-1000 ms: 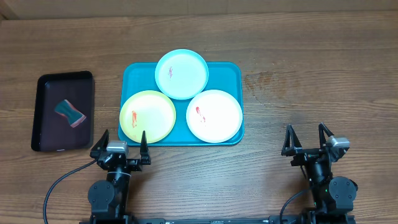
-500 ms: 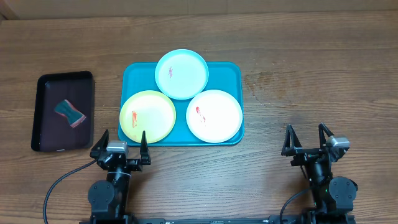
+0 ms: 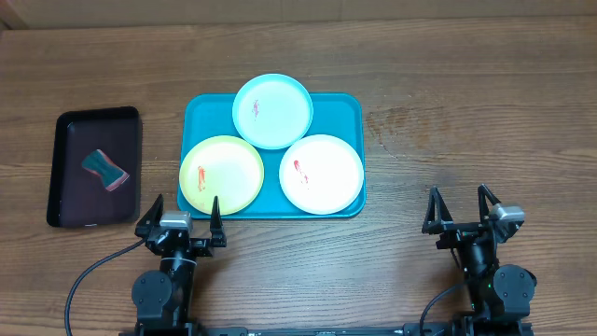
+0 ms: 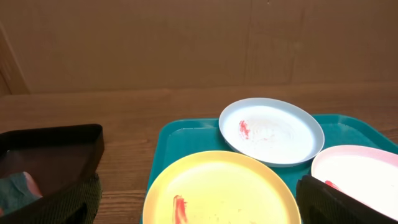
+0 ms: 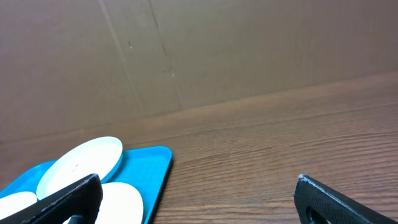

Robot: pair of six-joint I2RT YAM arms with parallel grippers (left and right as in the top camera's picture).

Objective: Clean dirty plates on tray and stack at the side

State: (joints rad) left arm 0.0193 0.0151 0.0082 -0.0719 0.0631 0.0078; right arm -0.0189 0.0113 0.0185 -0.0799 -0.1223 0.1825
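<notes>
The turquoise tray [image 3: 345,107] lies mid-table and carries three plates, each with a red smear. The light blue plate [image 3: 272,111] overlaps the tray's far rim. Nearer me are the yellow-green plate [image 3: 222,175] at front left and the white plate [image 3: 321,174] at front right. My left gripper [image 3: 182,214] stands open at the tray's near left corner, its right fingertip over the yellow-green plate's [image 4: 221,190] near edge. My right gripper [image 3: 461,207] stands open over bare wood, well right of the tray [image 5: 149,171]. Neither holds anything.
A small black tray [image 3: 70,187] lies left of the turquoise tray with a teal and pink sponge [image 3: 104,169] in it. A brown wall [image 4: 199,43] rises behind the table's far edge.
</notes>
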